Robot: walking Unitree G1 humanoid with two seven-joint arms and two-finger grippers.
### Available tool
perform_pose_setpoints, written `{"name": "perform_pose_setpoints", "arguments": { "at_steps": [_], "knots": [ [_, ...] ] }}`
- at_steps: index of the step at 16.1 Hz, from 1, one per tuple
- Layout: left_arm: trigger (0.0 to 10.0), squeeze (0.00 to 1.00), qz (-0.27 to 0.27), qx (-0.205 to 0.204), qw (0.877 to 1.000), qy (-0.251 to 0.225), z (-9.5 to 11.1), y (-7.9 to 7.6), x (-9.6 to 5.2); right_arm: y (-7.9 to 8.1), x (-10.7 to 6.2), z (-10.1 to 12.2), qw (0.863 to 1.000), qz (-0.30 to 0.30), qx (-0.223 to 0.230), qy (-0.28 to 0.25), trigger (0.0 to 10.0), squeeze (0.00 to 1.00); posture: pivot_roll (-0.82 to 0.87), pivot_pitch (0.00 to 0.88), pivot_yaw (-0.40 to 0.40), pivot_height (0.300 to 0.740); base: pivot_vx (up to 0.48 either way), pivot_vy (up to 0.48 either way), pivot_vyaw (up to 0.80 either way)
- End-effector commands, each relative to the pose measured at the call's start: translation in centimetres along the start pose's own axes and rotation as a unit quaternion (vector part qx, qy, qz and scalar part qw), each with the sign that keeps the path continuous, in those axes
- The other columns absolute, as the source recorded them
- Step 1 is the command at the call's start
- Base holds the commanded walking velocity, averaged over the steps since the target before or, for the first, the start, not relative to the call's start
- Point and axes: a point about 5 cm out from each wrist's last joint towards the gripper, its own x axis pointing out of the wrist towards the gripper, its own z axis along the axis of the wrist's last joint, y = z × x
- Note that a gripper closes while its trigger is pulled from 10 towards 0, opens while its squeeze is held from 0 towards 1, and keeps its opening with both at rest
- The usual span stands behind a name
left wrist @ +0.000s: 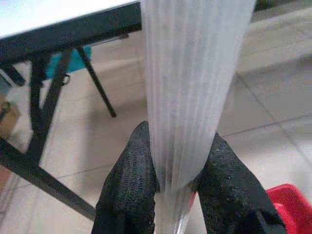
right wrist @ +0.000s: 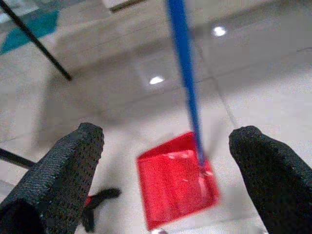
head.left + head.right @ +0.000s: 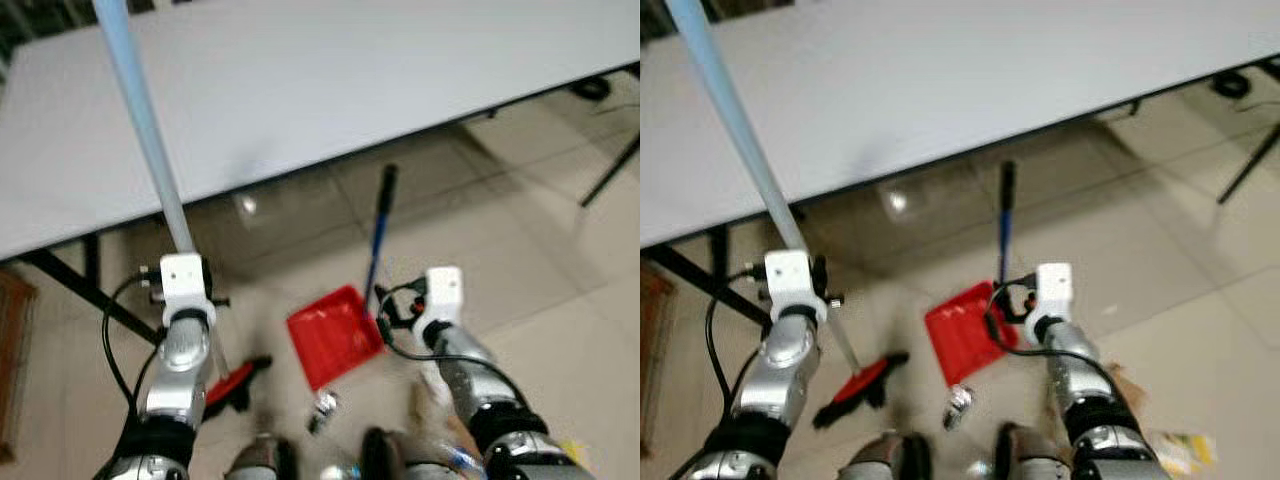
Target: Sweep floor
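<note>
My left gripper (image 1: pixel 178 163) is shut on the pale blue broom handle (image 3: pixel 150 150), which slants up across the table. The red broom head with black bristles (image 3: pixel 236 384) rests on the tiles below it. A red dustpan (image 3: pixel 334 336) lies on the floor between my arms, and its blue handle (image 3: pixel 378 240) stands up toward the table edge. My right gripper (image 2: pixel 167 136) is open well above the dustpan, with the blue handle (image 2: pixel 185 73) beyond the gap between the fingers and not touching them. A small shiny scrap (image 3: pixel 322 408) lies by the pan's near corner.
A large grey table (image 3: pixel 330 80) spans the view ahead, with black legs (image 3: pixel 70 280) at left and another (image 3: pixel 610 170) at right. Litter (image 3: pixel 1180 450) lies beside my right arm. My feet (image 3: pixel 265 460) are at the bottom edge. Open tiled floor (image 3: pixel 560 290) lies to the right.
</note>
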Motion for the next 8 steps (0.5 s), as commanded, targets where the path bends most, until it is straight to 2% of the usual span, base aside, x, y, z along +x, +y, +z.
{"name": "perform_pose_setpoints", "arguments": {
  "at_steps": [1,8],
  "knots": [
    [10.0,0.00,0.010,0.000,1.000,-0.006,0.08,0.66,0.06,0.65,-0.11,-0.74,1.000,0.008,0.003,0.010,10.0,0.00,-0.21,0.158,0.108,0.740,0.000,-0.405,0.00],
    [10.0,0.00,0.018,-0.016,1.000,-0.004,-0.04,0.92,0.17,0.18,-0.23,-0.62,1.000,0.002,0.001,0.009,10.0,0.00,-0.21,0.156,0.111,0.740,0.000,0.000,0.00]
  ]
}}
